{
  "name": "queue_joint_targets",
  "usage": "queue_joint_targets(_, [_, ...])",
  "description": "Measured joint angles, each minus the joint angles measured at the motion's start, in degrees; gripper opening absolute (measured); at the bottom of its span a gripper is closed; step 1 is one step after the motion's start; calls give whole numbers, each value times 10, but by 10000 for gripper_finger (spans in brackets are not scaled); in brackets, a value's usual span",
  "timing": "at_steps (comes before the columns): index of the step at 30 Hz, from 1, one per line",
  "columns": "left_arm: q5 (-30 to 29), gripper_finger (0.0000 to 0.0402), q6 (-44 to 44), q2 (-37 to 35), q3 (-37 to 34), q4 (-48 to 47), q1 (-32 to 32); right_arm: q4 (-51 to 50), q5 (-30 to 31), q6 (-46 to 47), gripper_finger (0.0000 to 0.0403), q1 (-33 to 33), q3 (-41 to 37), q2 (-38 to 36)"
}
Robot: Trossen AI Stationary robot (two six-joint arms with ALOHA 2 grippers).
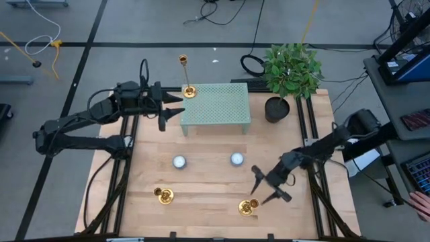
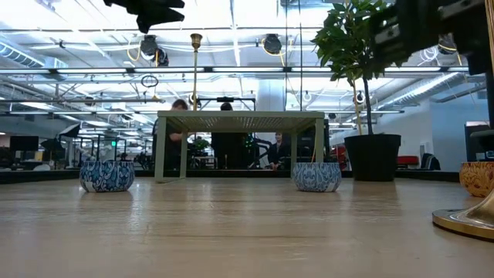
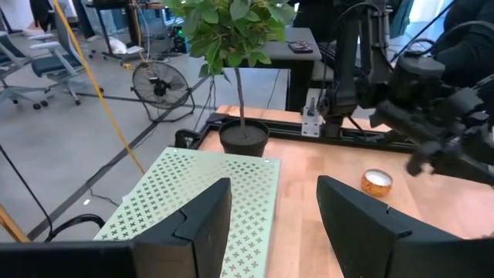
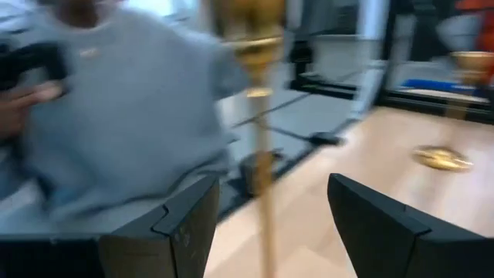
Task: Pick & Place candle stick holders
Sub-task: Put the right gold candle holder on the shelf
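Observation:
One gold candlestick (image 1: 187, 89) stands by its round base on the far left corner of a green perforated stand (image 1: 218, 107); it also shows in the low view (image 2: 195, 69). Two more candlesticks stand on the table near its near edge, one at the left (image 1: 163, 195) and one at the right (image 1: 248, 207). My left gripper (image 1: 180, 104) is open and empty beside the stand's left edge, above it in the left wrist view (image 3: 274, 224). My right gripper (image 1: 259, 195) is open right by the right candlestick. That candlestick's stem (image 4: 263, 162) shows between the fingers (image 4: 270, 232), untouched.
Two small round tea-light cups (image 1: 179, 161) (image 1: 236, 159) sit mid-table in front of the stand. A potted plant (image 1: 289, 74) stands at the stand's far right. A person in a grey top (image 4: 116, 116) shows beyond the table's edge.

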Motion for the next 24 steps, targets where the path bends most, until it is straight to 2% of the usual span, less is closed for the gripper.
queue_joint_targets(14, [0,200,0,0,0,0,-10,-2,-19,-6,227,8,76,92])
queue_joint_targets(19, [0,200,0,0,0,-1,-10,1,-20,-12,185,7,82,107])
queue_joint_targets(24, [0,200,0,0,0,0,-10,5,-20,-16,115,7,83,110])
